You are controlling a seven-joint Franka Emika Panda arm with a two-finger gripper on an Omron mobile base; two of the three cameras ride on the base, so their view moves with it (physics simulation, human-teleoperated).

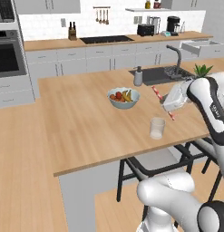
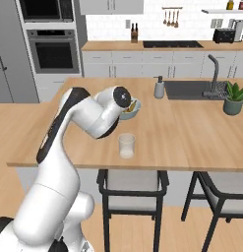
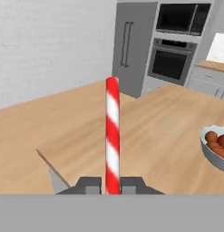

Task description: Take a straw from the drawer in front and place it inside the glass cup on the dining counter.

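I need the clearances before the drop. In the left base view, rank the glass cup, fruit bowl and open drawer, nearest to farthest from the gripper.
From the gripper, shut on the straw:
1. Glass cup, just below-left on the dining counter.
2. Fruit bowl, further left on the counter.
3. Drawer, open, at the back cabinets.

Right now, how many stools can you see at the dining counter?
2. One stool sits tucked under the dining counter below the glass cup; the second stool stands to its right. Others may be hidden behind the arm.
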